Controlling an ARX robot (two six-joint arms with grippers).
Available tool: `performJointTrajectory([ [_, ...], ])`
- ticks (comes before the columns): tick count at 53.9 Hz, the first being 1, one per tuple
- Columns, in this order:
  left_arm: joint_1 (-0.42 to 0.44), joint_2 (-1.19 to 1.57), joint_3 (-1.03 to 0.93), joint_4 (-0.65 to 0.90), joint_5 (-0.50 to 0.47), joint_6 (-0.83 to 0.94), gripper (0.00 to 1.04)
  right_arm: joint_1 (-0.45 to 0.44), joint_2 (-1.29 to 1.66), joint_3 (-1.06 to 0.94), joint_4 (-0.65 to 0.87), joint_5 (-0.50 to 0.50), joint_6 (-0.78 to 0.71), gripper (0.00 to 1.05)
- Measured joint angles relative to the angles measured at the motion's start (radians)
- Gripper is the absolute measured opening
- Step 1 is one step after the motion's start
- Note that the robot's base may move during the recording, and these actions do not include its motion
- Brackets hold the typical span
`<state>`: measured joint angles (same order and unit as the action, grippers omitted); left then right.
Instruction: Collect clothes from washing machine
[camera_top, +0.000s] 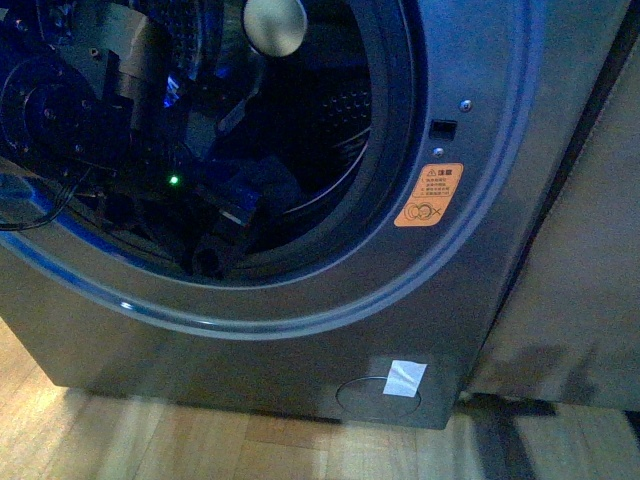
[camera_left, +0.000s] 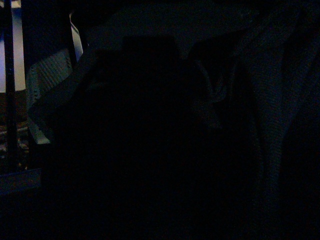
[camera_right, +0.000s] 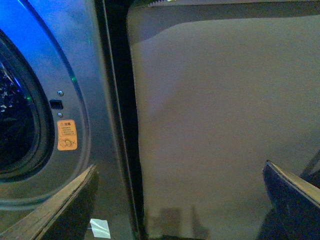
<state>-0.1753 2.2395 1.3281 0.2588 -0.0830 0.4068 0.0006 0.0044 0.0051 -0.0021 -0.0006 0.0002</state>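
Washer (camera_top: 480, 150): mouth was open.
Left gripper (camera_top: 228, 225): reached into drum; open or closed, couldn't tell.
Right gripper (camera_right: 179, 165): jaws spread wide, empty.
Left wrist view: dark.

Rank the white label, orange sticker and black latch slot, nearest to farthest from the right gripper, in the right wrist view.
1. white label, low on the washing machine front, closest to the right gripper.
2. orange sticker, beside the door rim.
3. latch slot, just above the sticker.
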Motion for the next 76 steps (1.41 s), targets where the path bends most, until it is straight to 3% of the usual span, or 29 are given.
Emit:
performJointTrajectory([
  [14,0.019,0.014,0.053,-0.134,0.047,-0.117,0.98,0.000,0.000,0.000,0.000,0.000,0.000,0.97],
  [27,0.022,0.012,0.057,-0.201,0.094,-0.120,0.98,0.000,0.000,0.000,0.000,0.000,0.000,0.97],
  [49,0.021,-0.007,-0.008,-0.104,0.100,-0.097,0.46,0.000,0.000,0.000,0.000,0.000,0.000,0.97],
  [65,0.010,-0.054,-0.186,0.256,0.068,0.032,0.11,0.000,0.000,0.000,0.000,0.000,0.000,0.97],
  [76,0.025,-0.236,-0.349,0.396,0.115,0.037,0.07,0.000,0.000,0.000,0.000,0.000,0.000,0.97],
])
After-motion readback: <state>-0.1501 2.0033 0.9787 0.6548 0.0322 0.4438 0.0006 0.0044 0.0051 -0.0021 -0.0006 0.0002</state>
